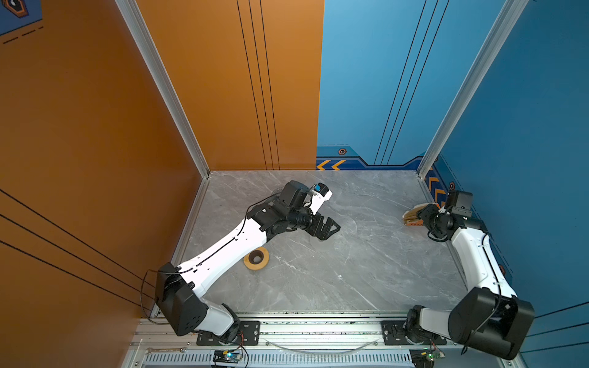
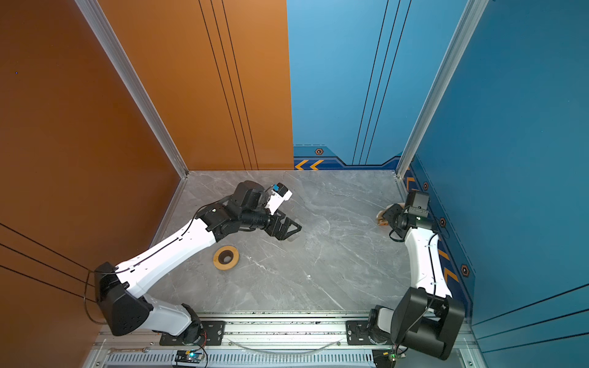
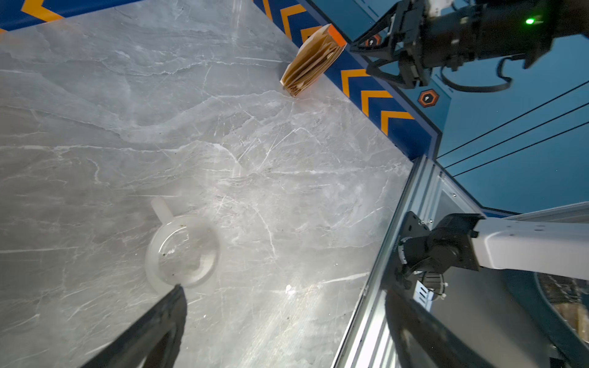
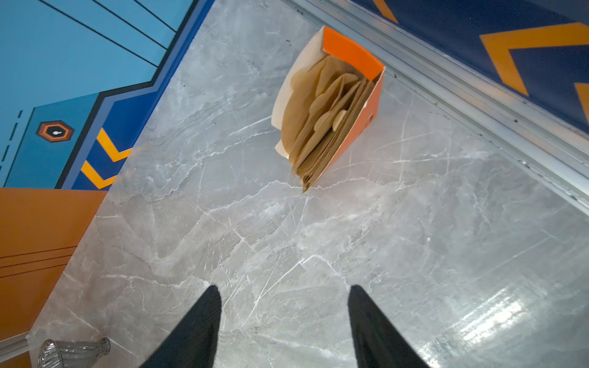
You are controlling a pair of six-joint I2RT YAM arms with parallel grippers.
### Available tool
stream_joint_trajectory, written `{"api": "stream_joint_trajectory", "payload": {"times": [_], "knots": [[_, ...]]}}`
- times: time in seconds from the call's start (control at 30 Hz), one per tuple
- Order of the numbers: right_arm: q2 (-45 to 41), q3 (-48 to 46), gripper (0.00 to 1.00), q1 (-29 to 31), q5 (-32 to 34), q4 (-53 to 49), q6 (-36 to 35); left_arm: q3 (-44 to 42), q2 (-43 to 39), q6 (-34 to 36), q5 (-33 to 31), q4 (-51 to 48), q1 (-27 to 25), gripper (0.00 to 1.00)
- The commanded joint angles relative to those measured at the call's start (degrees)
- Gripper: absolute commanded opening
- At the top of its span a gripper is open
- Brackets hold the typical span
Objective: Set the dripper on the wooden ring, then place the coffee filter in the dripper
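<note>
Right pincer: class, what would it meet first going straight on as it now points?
Probably the filter pack, standing ahead of the right pincer; depth is unclear.

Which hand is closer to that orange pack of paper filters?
Right. The right hand hangs just short of the pack; the left hand is far off, over the middle of the table.

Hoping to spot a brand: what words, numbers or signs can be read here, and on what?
No legible words or numbers.
Orange filter box: small dark mark, blurred.
Wrench: stamped lettering, too small.
Orange wall chevrons, hexagon emblem: no letters.
</note>
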Motion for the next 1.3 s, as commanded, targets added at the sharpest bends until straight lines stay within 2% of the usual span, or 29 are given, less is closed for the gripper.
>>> {"api": "stream_joint_trajectory", "payload": {"times": [0.0, 0.37, 0.67, 1.27], "knots": [[5.3, 5.6, 0.56, -2.7, -1.6, -6.1, -1.3, 0.6, -1.6, -3.8, 3.9, 2.4, 0.1, 0.98], [17.0, 14.8, 0.45, -7.8, 2.6, -9.4, -0.4, 0.6, -2.1, -8.3, 5.3, 1.9, 4.1, 0.98], [23.8, 19.5, 0.38, -7.9, 2.3, -9.3, -1.0, 0.5, -2.2, -7.8, 4.8, 1.2, 4.5, 0.98], [27.9, 23.0, 0.27, -7.5, 4.2, -9.3, -0.1, 0.9, -1.8, -6.4, 3.9, 0.2, 3.7, 0.98]]}}
